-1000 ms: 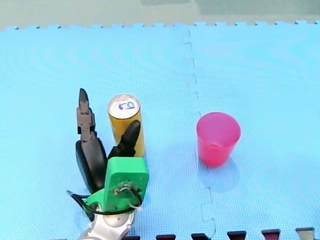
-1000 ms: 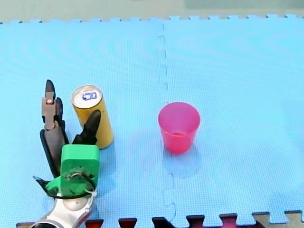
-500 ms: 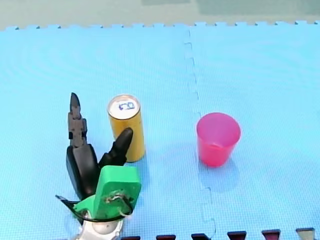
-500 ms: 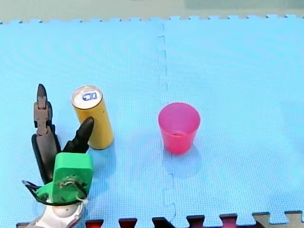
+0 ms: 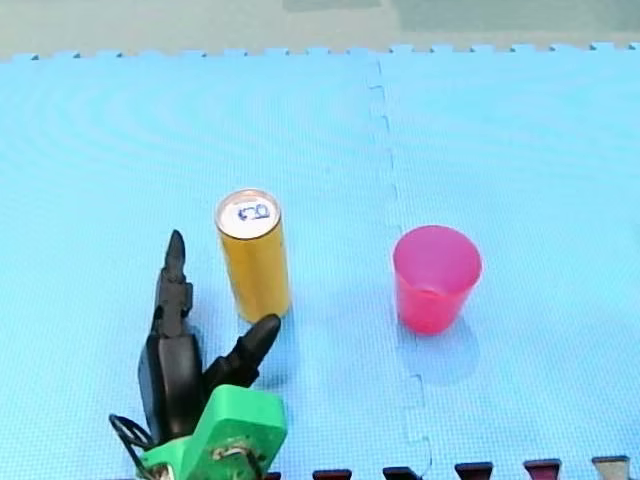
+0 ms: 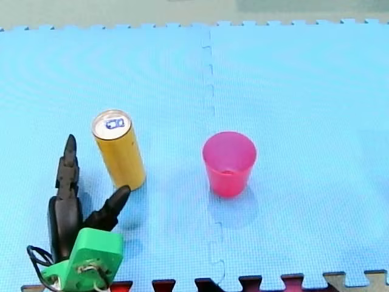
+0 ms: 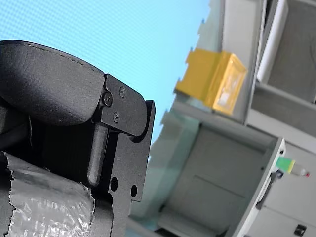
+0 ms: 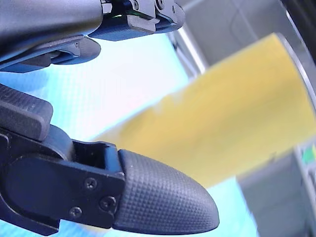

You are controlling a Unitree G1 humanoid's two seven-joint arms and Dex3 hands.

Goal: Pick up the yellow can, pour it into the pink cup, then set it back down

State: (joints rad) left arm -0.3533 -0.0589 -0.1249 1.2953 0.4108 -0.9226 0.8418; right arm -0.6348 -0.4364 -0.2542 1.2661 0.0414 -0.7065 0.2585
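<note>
A blue foam mat (image 5: 520,150) of interlocking tiles has a toothed seam (image 5: 385,150) down its middle, with grey floor (image 5: 150,25) beyond

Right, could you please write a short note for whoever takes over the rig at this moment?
Left hand: open, holding nothing, at the near edge of the blue foam mat, thumb tip close to the yellow can's base.
Yellow can: upright on the mat, unheld, left of the pink cup and well apart from it.
Pink cup: upright; contents cannot be told.
Done: unclear whether the pour has happened.
Left: if it has not, grasp the can, tip it over the cup, set it back down.
</note>
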